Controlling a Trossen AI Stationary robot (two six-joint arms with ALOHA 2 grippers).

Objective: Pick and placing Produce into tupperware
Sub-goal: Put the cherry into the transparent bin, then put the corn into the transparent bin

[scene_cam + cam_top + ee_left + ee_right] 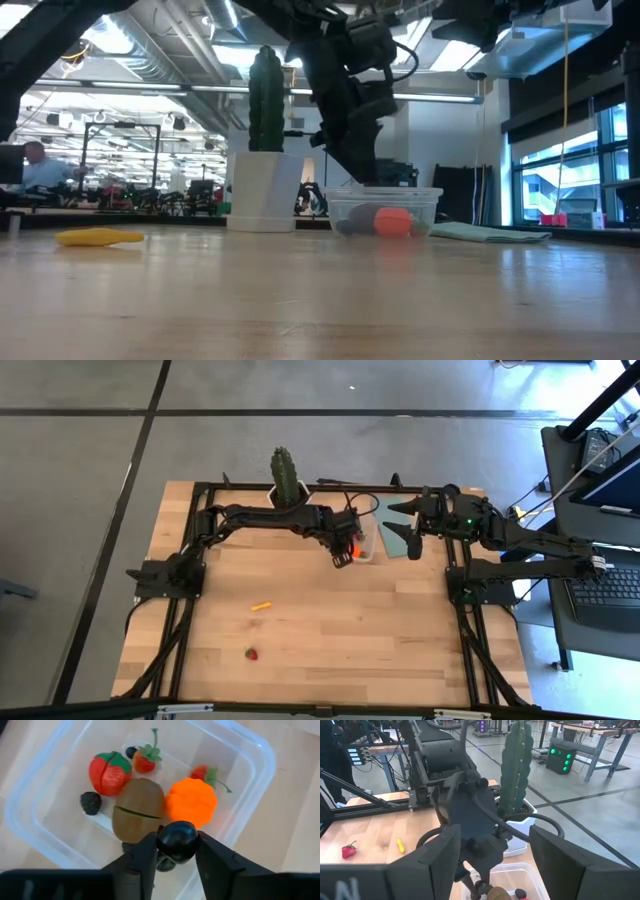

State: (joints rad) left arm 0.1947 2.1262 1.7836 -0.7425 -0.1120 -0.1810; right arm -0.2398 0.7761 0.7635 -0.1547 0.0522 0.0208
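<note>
The left gripper (176,851) hung over the tupperware (250,750) near the surface's far edge, fingers pinching a dark berry (177,840) (strawberries, kiwi, orange inside). The right gripper (400,525) waited open.

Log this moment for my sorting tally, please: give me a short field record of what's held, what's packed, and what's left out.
left pincer: shut on dark berry, above the tupperware
right pincer: open, waiting beside the container
in tupperware: orange ball, brown oval, strawberries, another dark berry
still on table: yellow stick, strawberry
nearby: cactus
</note>
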